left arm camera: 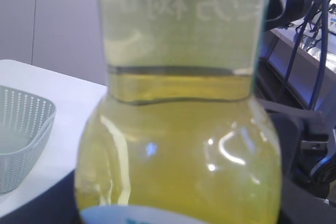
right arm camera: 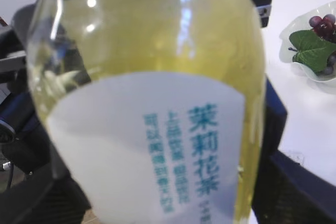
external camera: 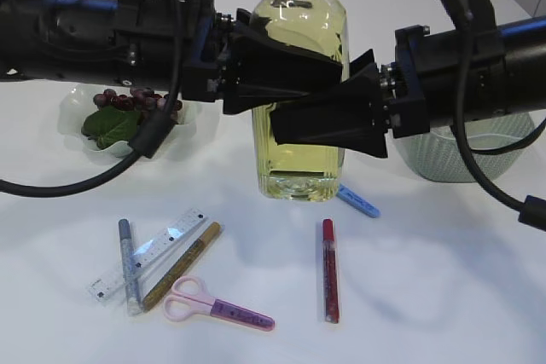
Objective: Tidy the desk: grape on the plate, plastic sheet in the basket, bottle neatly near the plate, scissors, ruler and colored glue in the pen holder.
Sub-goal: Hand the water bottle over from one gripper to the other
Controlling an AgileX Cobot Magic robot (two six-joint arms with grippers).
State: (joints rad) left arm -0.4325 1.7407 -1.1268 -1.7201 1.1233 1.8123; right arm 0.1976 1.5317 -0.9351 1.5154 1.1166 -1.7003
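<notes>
Bottle [external camera: 300, 83]: upright above desk centre, between plate [external camera: 77, 121] and basket [external camera: 478, 155]. Nearly full, likely heavy; smooth, slippery. Best gripped mid-body. Left gripper [external camera: 328, 70] clamped on it; right gripper [external camera: 286, 125] spread, apparently about to grip.

Upright clear bottle [external camera: 300, 83] of yellow liquid is held above mid-table; grape [external camera: 132, 100] lies on the plate [external camera: 81, 117].

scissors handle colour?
Pink loops, purple sheath on the scissors; clearest in the exterior view.
</notes>
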